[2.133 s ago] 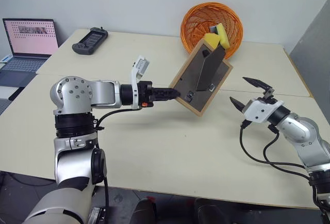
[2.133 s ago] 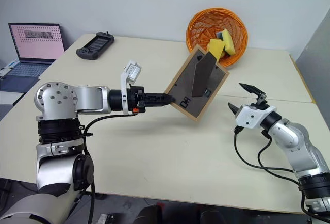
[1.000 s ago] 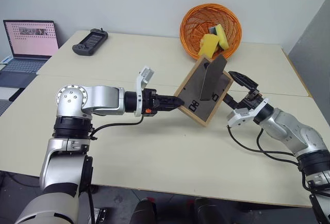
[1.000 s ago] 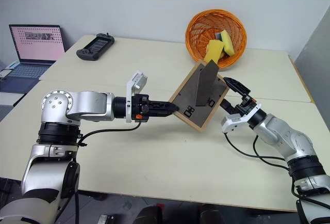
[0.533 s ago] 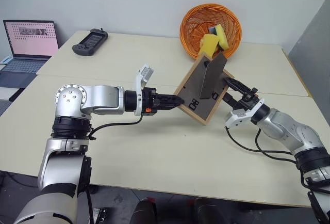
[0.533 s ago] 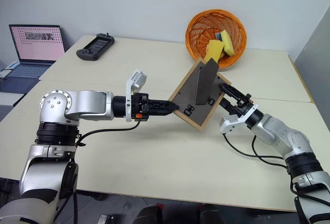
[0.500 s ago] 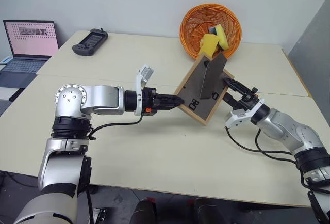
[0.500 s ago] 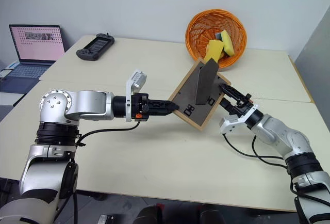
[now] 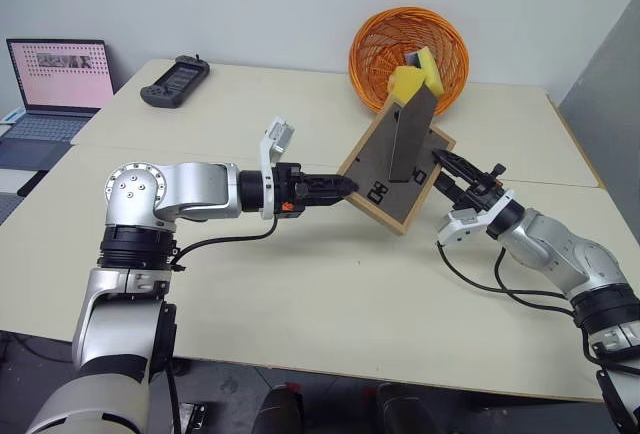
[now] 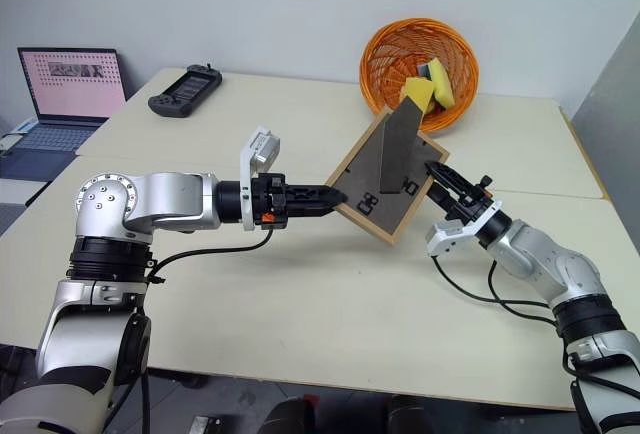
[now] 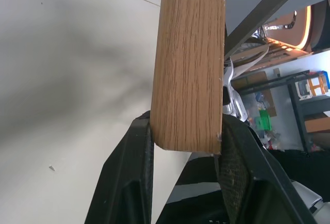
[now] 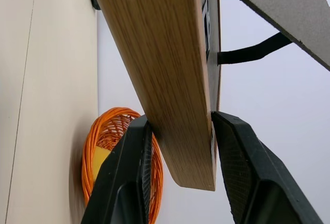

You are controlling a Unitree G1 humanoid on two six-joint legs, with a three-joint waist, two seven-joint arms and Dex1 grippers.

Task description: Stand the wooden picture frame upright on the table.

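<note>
No text, label or number can be read. The open grey laptop [image 9: 55, 89] beyond the bench's far left corner shows a pink screen with a dark strip, its marks too small to make out.

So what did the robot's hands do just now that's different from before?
The right gripper came across from the right with its fingers wide apart and closed on the right edge of the wooden picture frame. The left gripper kept its hold on the left corner. The frame is still tilted, above the table.
</note>
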